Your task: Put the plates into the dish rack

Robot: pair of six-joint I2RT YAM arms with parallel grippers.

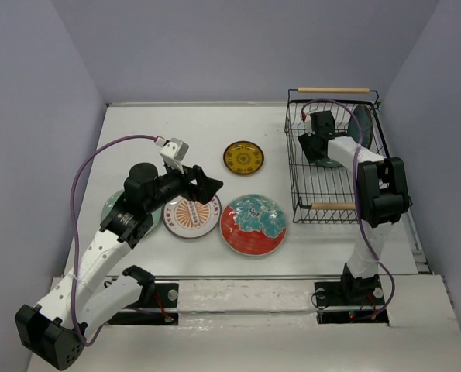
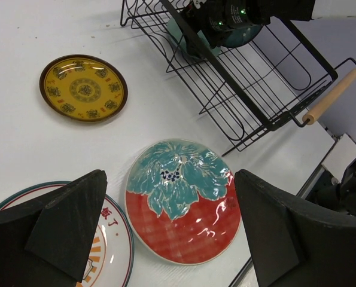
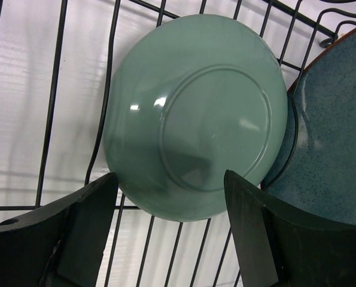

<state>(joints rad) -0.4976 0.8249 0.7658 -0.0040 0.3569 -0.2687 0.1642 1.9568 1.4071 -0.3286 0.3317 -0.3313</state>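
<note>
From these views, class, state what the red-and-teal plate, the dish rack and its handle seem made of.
Red-and-teal plate: likely glazed ceramic; glossy highlights on its surface. Dish rack: thin black wire, probably coated metal. Handle: pale round rod, apparently bare wood.

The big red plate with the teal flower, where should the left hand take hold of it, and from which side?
Take the red plate by its rim, probably: it lies flat and face up, so only the edge offers a pinch. Come down on its right edge, where the table is bare; the white plate crowds its left.
</note>
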